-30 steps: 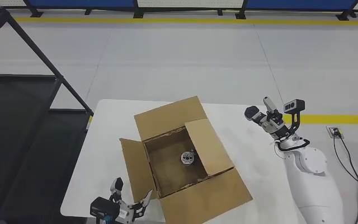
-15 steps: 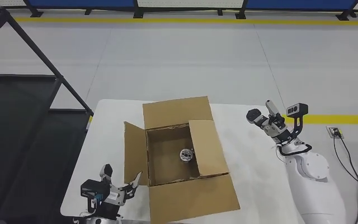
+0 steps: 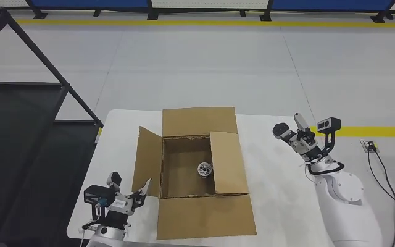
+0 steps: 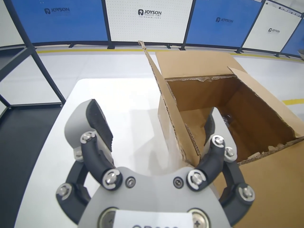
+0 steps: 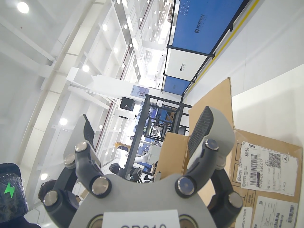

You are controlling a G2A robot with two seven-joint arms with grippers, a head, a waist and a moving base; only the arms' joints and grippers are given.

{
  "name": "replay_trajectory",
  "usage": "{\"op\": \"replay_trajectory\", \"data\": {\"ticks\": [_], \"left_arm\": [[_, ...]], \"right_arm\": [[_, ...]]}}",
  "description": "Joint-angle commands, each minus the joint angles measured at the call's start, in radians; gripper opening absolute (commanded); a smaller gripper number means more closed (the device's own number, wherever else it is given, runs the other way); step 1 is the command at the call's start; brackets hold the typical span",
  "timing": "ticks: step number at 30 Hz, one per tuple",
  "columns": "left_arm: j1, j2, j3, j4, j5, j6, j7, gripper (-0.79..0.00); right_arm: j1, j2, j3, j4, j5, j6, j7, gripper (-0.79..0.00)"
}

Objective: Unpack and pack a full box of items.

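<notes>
An open cardboard box [image 3: 207, 216] sits mid-table with all its flaps spread. One small round silver item [image 3: 204, 168] lies on its floor. My left gripper [image 3: 128, 183] is open at the box's near left corner. In the left wrist view its fingers [image 4: 99, 122] straddle the lower corner of the upright left flap [image 4: 166, 100]. My right gripper [image 3: 289, 125] is open and holds nothing, raised off the table's right side. In the right wrist view this gripper [image 5: 144, 129] points up past the labelled box side [image 5: 261, 157].
The white table [image 3: 123, 136] has bare room on both sides of the box. A black metal rack [image 3: 37, 123] stands close to the table's left edge. Blue and white panels [image 4: 147, 12] fence the far floor.
The box has turned clockwise until it sits square to the table. My left gripper has moved left and farther from the front edge, along the left flap. The right gripper has barely shifted.
</notes>
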Motion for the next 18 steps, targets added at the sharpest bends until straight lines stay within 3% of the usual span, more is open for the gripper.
{"op": "replay_trajectory", "data": {"ticks": [1,7,10,18], "left_arm": [[0.059,0.002,-0.011,-0.029,0.001,-0.023,0.03,0.0],[0.278,0.01,-0.097,-0.107,-0.042,-0.145,0.117,0.0],[0.357,0.011,-0.153,-0.113,-0.066,-0.139,0.122,0.0],[0.411,0.01,-0.181,-0.085,-0.138,-0.143,0.023,0.0]], "right_arm": [[0.003,0.0,-0.002,0.005,0.002,0.001,-0.001,0.0],[0.03,0.0,-0.018,0.028,0.011,0.001,0.004,0.0],[0.049,-0.001,-0.032,0.042,0.012,0.001,0.01,0.0],[0.095,-0.004,-0.063,0.087,0.001,0.0,0.009,0.0]]}}
